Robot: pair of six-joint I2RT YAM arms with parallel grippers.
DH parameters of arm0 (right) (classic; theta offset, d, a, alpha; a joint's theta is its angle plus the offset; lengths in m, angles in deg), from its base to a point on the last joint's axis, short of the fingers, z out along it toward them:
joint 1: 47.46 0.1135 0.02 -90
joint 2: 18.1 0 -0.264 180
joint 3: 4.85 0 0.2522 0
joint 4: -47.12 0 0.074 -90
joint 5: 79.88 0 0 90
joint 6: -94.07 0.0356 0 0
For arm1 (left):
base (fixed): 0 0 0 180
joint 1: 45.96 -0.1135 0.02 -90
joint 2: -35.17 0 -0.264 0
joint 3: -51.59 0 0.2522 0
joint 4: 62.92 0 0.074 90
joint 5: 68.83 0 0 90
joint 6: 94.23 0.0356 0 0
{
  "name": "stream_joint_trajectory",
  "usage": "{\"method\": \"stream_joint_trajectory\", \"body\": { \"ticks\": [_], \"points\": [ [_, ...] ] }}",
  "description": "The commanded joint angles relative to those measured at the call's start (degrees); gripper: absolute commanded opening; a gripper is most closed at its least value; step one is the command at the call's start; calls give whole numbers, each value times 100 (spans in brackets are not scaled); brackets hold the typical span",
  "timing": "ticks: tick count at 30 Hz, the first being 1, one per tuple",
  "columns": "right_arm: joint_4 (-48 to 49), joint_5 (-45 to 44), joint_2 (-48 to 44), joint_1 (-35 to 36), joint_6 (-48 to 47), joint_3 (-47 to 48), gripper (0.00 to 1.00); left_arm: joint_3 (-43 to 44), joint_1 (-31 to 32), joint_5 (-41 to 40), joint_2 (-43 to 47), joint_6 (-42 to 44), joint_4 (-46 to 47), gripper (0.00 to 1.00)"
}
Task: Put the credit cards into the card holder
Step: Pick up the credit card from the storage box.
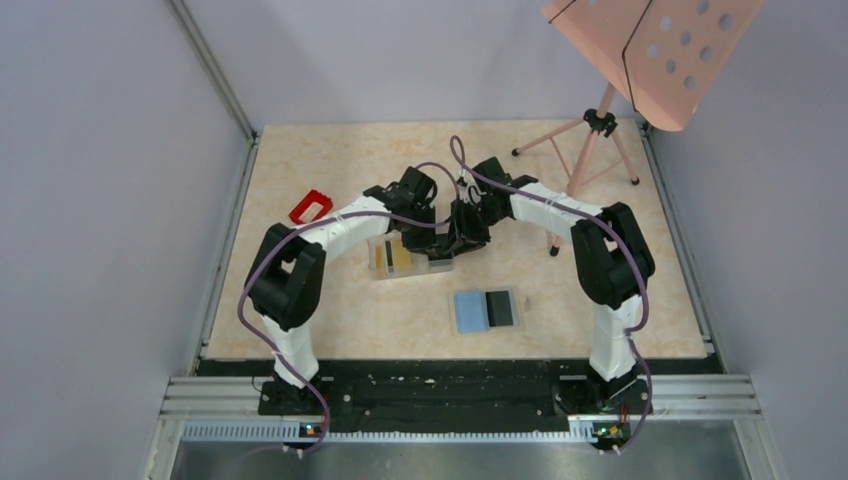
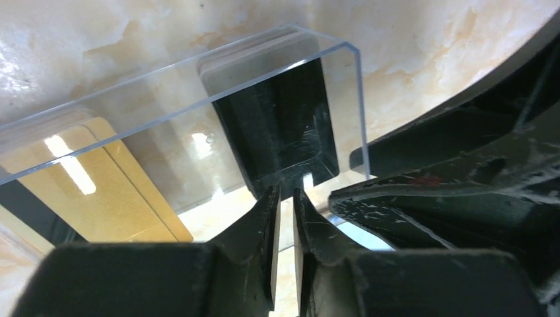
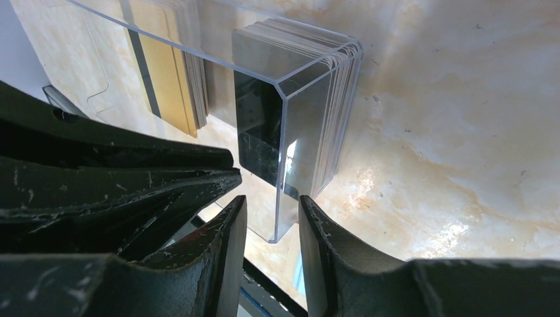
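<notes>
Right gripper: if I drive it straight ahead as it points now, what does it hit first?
The clear plastic box: its corner wall stands right ahead of the right gripper, perhaps already between the open jaws; depth is unclear. The black cards lie behind it.

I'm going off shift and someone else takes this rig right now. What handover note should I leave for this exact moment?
The left gripper is all but shut, nothing seen between its jaws, at the clear box by the black cards.
The right gripper is open, jaws astride the box's end wall.
The black cards and gold cards are stacked in the box.
The card holder lies open nearer the bases; whether its dark half is a card is unclear.
Done: no card in either gripper. Left: loading the holder.
</notes>
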Motion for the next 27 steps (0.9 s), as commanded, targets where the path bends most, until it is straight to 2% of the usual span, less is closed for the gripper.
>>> {"method": "stream_joint_trajectory", "body": {
  "ticks": [1, 3, 5, 11, 14, 21, 27],
  "points": [
    [110, 90, -150, 71, 10, 16, 35, 172, 8, -355, -64, 48, -231, 22],
    [109, 90, -141, 73, 5, 7, 34, 146, -6, -419, -75, 29, -260, 30],
    [114, 98, -146, 71, -6, -19, 34, 148, -14, -436, -109, 28, -276, 33],
    [109, 106, -142, 73, -15, -54, 34, 153, -12, -391, -355, -33, -293, 35],
    [108, 113, -148, 65, -25, -64, 30, 159, -17, -190, -482, -42, -194, 29],
    [109, 160, -144, 68, -22, -61, 15, 181, -18, -146, -309, -45, -117, 0],
    [109, 168, -147, 66, -23, -57, 12, 414, -5, -261, -230, 116, -375, 0]
  ]
}}
